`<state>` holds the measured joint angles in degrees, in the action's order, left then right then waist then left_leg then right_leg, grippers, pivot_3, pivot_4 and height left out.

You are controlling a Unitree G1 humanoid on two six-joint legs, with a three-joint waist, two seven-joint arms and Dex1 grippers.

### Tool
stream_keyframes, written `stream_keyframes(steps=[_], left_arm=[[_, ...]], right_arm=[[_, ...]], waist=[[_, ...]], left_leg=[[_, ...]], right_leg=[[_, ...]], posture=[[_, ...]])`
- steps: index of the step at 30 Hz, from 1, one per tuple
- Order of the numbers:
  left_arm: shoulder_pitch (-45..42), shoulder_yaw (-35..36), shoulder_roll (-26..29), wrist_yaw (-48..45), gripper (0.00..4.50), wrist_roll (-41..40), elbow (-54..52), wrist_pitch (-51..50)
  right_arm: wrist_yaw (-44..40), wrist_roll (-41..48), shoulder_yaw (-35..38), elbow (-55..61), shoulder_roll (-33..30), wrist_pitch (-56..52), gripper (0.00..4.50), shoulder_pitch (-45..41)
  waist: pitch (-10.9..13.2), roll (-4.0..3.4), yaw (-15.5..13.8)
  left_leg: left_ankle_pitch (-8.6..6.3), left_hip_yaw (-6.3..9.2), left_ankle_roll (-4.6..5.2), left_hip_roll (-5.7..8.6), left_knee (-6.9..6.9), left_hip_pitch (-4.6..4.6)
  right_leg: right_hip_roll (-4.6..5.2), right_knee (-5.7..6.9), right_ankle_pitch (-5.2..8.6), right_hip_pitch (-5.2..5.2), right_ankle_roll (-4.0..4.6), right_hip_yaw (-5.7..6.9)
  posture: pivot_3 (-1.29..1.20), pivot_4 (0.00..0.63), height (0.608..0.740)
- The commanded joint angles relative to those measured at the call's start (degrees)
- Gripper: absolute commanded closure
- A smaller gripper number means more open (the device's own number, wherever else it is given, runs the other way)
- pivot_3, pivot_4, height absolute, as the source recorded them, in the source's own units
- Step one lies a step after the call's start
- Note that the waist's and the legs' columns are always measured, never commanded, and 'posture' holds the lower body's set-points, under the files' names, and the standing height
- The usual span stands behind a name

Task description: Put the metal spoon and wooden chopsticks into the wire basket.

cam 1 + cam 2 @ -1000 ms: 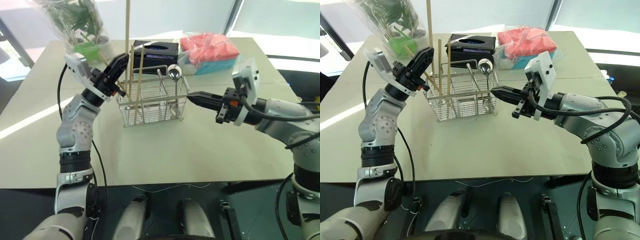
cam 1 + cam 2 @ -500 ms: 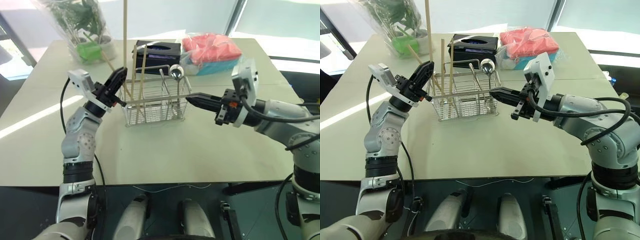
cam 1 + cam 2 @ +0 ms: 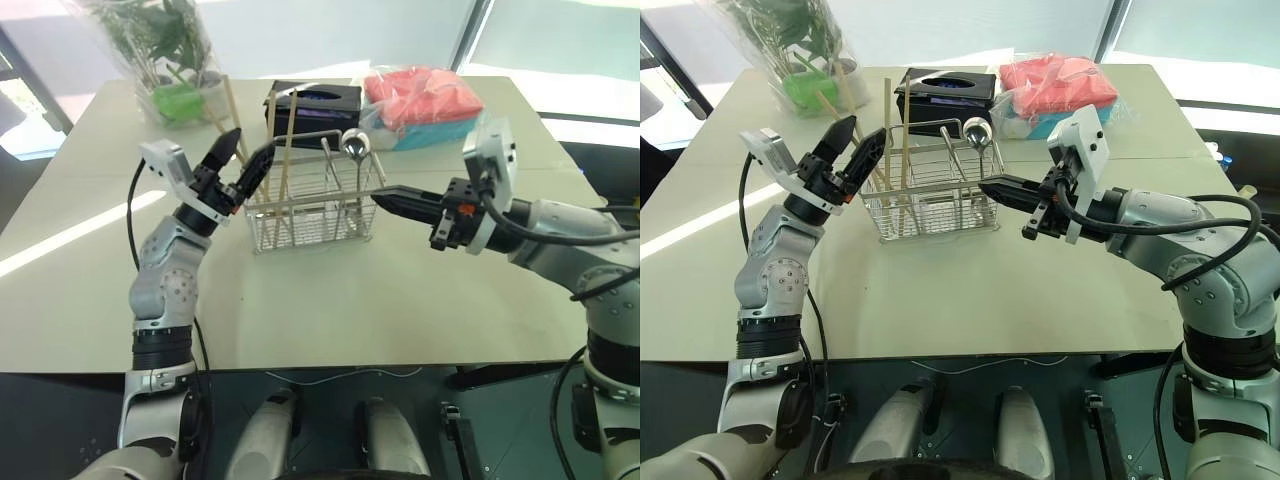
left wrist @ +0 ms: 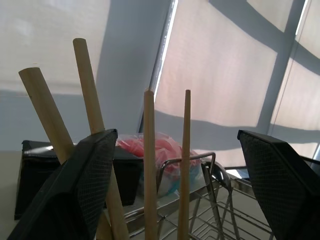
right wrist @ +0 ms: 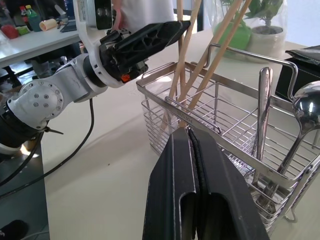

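**Non-task items on desk**

Pale desk point(image 3: 400, 290) carrying three items along far side: black tissue box point(image 3: 312, 104) centre, potted green plant in clear wrap point(image 3: 170, 60) at far left, pink and blue packaged goods point(image 3: 420, 105) at far right.

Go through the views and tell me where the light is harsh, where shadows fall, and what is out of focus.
Left eye view: a bright sunlit band crosses the table; the window behind is blown out. Left wrist view: the wooden chopsticks are backlit and the near fingers dark and soft. Right wrist view: glare on the metal spoon; its own fingers look blurred.
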<state>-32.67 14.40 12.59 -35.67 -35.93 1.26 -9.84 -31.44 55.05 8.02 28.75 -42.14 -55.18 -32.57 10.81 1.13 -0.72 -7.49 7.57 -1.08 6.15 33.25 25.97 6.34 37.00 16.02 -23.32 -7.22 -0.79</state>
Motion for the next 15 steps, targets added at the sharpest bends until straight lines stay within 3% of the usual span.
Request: stream_keyframes(steps=[1, 4, 7, 11, 15], left_arm=[[-3.6, 3.2, 1.6, 2.4, 0.30, -3.3, -2.9, -0.7], [-7.2, 8.7, 6.9, 6.3, 0.30, -6.6, -4.4, -3.2], [-5.1, 11.3, 12.3, 7.7, 0.30, -6.2, -5.6, -5.0], [3.2, 13.0, 16.7, 10.4, 2.11, -2.7, -7.7, -6.8], [13.2, 13.7, 16.1, 15.4, 4.24, 0.7, -11.3, -7.4]], right_arm=[[-0.3, -0.1, 1.0, 1.0, -0.1, 1.1, 4.50, -0.2], [-0.4, -1.8, 1.3, 0.0, -0.2, 2.0, 4.50, 1.1], [0.4, -5.8, 1.4, -1.8, -0.1, 4.6, 4.50, 3.1], [2.9, -15.2, 0.3, -6.8, 2.1, 12.6, 4.50, 5.4], [6.1, -22.7, 0.0, -12.3, 7.0, 20.8, 4.50, 7.4]], waist=[[0.0, 0.00, 0.0], [0.0, 0.01, 0.3], [0.0, -0.01, 1.0], [0.0, -0.04, 1.3], [0.0, -0.03, 1.3]], left_leg=[[0.00, 0.00, 0.00, 0.00, 0.00, 0.00], [0.00, 0.00, 0.00, -0.02, -0.01, 0.00], [0.00, -0.01, 0.00, -0.10, -0.03, -0.02], [0.00, -0.06, 0.00, -0.08, -0.12, -0.23], [-0.02, -0.08, -0.02, -0.10, -0.21, -0.43]], right_leg=[[0.00, 0.00, 0.00, 0.00, 0.00, 0.00], [-0.05, 0.01, 0.00, -0.03, -0.01, -0.01], [-0.25, 0.02, -0.01, -0.07, -0.02, -0.06], [-0.22, 0.02, -0.01, 0.07, -0.02, -0.11], [-0.23, 0.02, 0.09, 0.19, 0.16, -0.19]], posture=[[0.00, 0.150, 0.740], [0.00, 0.150, 0.740], [0.00, 0.150, 0.740], [0.00, 0.150, 0.740], [0.00, 0.150, 0.740]])
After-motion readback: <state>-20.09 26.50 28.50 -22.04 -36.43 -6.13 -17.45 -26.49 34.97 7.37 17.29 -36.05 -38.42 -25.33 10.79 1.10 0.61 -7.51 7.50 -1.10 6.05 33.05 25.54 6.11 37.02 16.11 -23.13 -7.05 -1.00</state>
